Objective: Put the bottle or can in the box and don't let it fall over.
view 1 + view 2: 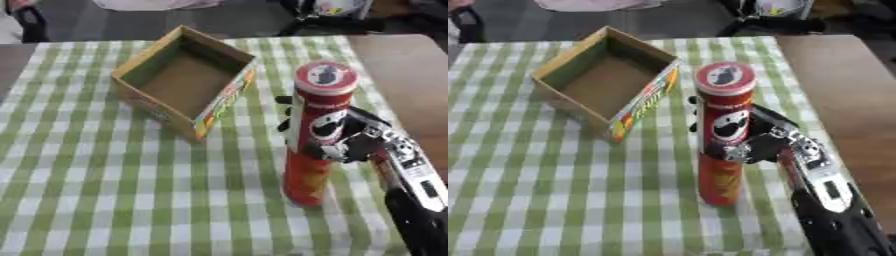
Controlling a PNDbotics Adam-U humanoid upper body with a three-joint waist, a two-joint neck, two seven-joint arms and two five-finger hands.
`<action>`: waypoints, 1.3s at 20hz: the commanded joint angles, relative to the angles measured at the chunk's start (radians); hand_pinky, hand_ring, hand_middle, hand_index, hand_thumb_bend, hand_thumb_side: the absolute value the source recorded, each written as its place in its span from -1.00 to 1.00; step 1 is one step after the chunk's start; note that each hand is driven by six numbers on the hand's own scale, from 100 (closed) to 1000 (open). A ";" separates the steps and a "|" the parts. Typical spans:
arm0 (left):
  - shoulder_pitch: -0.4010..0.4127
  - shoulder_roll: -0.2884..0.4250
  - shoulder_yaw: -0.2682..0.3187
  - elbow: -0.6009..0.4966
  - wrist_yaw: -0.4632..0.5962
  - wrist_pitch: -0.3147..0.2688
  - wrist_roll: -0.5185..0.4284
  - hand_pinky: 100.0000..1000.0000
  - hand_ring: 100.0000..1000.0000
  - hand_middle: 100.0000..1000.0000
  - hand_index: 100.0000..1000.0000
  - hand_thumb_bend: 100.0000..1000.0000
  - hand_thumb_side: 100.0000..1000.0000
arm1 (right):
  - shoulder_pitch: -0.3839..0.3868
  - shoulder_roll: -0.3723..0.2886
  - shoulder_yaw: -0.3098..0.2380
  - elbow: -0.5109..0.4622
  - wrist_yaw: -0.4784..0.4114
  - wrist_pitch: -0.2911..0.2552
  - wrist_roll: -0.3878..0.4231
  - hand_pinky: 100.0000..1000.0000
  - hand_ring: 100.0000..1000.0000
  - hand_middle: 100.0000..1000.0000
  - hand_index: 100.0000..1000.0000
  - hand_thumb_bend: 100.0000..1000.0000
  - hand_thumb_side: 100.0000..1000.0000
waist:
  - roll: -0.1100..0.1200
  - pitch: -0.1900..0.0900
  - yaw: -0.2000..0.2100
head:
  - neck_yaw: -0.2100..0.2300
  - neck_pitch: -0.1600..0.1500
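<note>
Upright on a green checked tablecloth [105,190], a tall red can [317,135] stands with the right hand [350,137] curled round its middle. Nothing lies between it and the open cardboard box [185,80] nearby to its left, which holds nothing.

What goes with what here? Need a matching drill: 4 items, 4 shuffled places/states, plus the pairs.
1. red can
2. cardboard box
3. right hand
4. checked cloth

A. empty, open at the top
B. curled round the can's middle
C. upright, right of the box
D. spread under everything

Pairs: 1-C, 2-A, 3-B, 4-D
</note>
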 commanded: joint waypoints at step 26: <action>-0.011 0.013 0.007 -0.012 0.000 -0.004 -0.001 1.00 1.00 1.00 0.51 -0.80 0.48 | -0.043 -0.025 -0.017 -0.024 -0.009 -0.156 -0.209 -0.71 -0.34 0.52 -0.60 -0.38 -1.00 | 0.001 -0.010 -0.003 | 0.001 -0.015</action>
